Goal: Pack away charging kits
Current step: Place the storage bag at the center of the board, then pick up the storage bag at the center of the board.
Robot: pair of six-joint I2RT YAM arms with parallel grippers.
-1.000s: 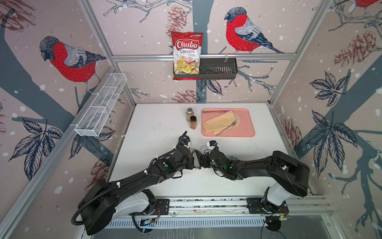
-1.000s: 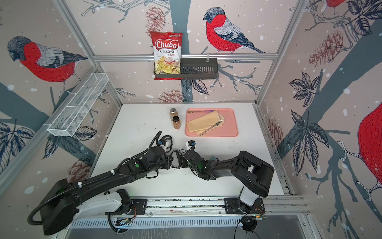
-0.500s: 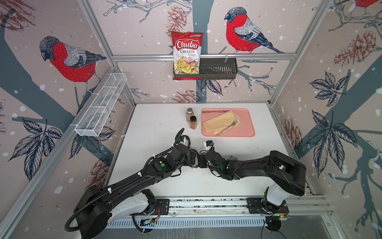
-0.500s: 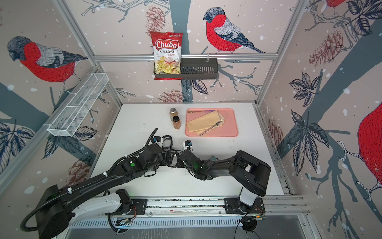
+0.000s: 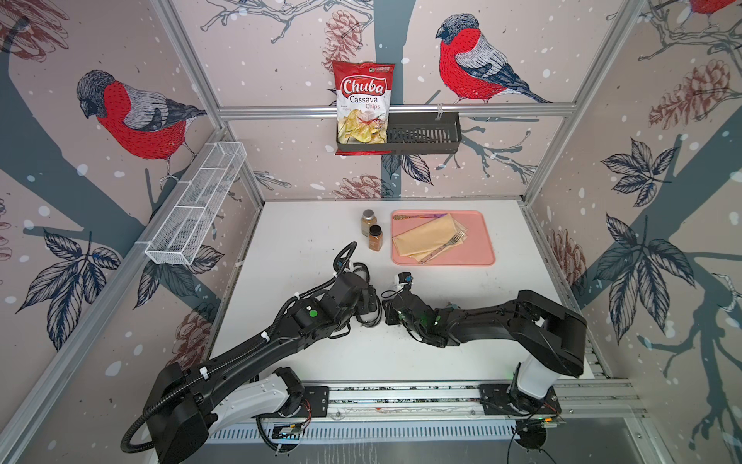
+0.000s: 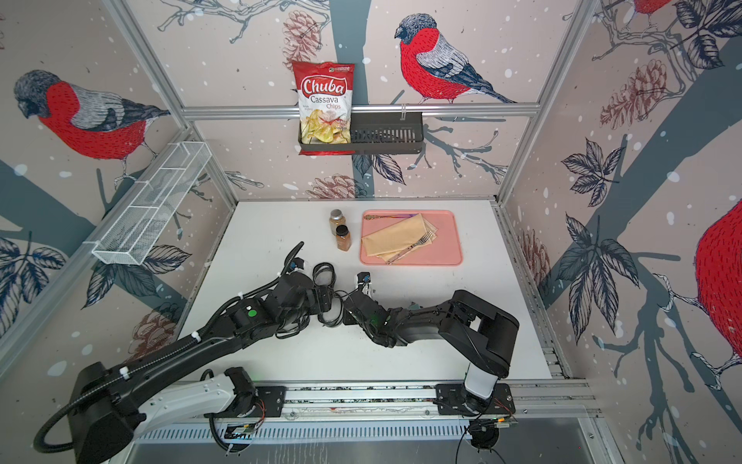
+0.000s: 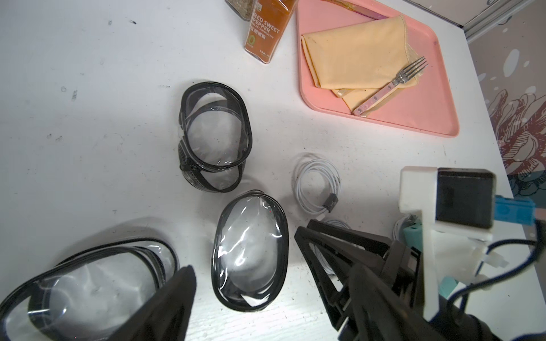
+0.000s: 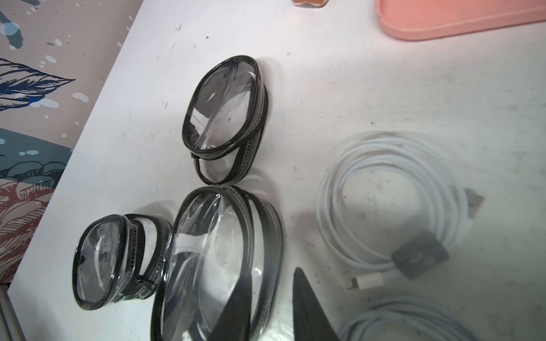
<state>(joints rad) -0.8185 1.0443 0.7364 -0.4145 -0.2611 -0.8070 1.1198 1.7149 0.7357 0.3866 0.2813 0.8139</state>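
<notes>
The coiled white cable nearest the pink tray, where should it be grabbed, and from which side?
Probably the gray strap on the coiled white cable, pinched across the strands from straight above: the coil lies flat and the strap bundles its loops.

The wallpaper point(image 5: 136, 120) is pale pink, patterned with red-breasted grey birds, pinecones and dark blue leaves; the table point(image 5: 305, 241) white and scuffed; far right, a pink tray point(image 5: 480, 245) with a mustard-yellow napkin point(image 5: 425, 237); spice jars point(image 5: 375, 239) brown; cases point(image 7: 215, 133) clear with black rims; cable point(image 8: 329, 206) white; charger point(image 7: 413, 236) teal; chips bag point(image 5: 363, 104) red and white.
</notes>
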